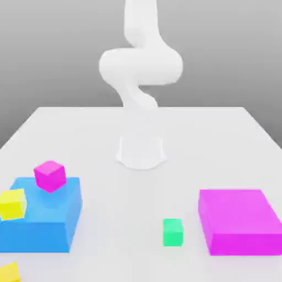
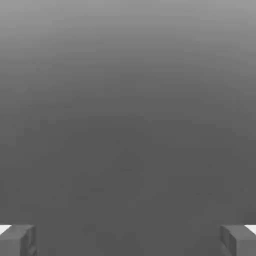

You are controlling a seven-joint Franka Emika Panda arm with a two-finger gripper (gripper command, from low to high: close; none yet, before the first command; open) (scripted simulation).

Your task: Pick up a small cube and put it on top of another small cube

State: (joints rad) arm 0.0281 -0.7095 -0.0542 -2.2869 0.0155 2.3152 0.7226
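Observation:
One small yellow cube (image 1: 12, 204) rests on the near-left part of the big blue block (image 1: 41, 220), at the exterior view's left. A second small yellow cube (image 1: 8, 272) lies on the table by the lower left corner of that view, partly cut off. In the hand view my gripper (image 2: 128, 240) is open, its two grey fingertips (image 2: 17, 240) far apart with nothing between them, and it faces plain grey background. The white arm (image 1: 140, 71) rises from its base at the table's middle back.
A small magenta cube (image 1: 49, 175) sits on the blue block's top behind the yellow one. A small green cube (image 1: 173, 232) lies on the white table (image 1: 137, 193) near the front middle. A big flat magenta block (image 1: 238, 220) stands at the exterior view's right.

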